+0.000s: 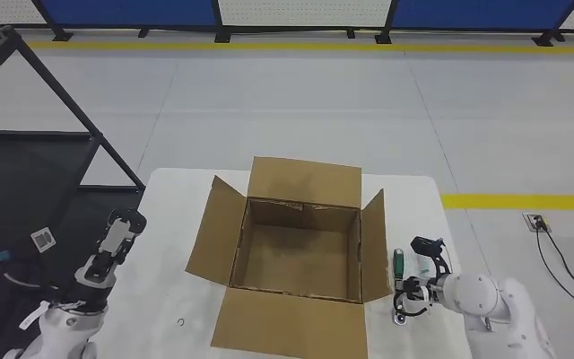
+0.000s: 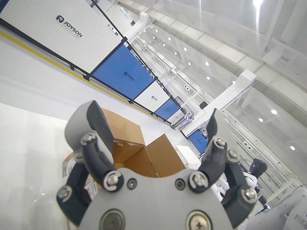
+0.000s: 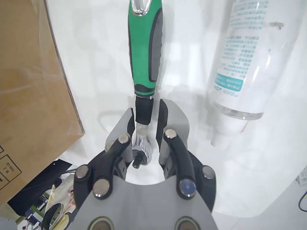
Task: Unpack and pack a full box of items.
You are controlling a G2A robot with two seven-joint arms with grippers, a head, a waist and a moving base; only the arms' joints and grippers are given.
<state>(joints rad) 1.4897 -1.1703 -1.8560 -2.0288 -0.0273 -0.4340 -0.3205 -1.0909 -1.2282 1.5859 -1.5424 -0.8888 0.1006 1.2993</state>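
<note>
The box is seen open at the middle of the tabletop, its flaps folded out and its floor bare. The unpacking is therefore judged done, or nearly so, and the packing not yet begun. Just beside the box's flap on the right arm's side, a green-handled ratchet is laid flat. A pale bottle is laid beyond it, farther from the box. The ratchet's black neck is straddled by the right pincer, narrowly apart with a gap at one pad, so nothing is clamped. On the box's other side the left pincer is held wide apart and empty.
</note>
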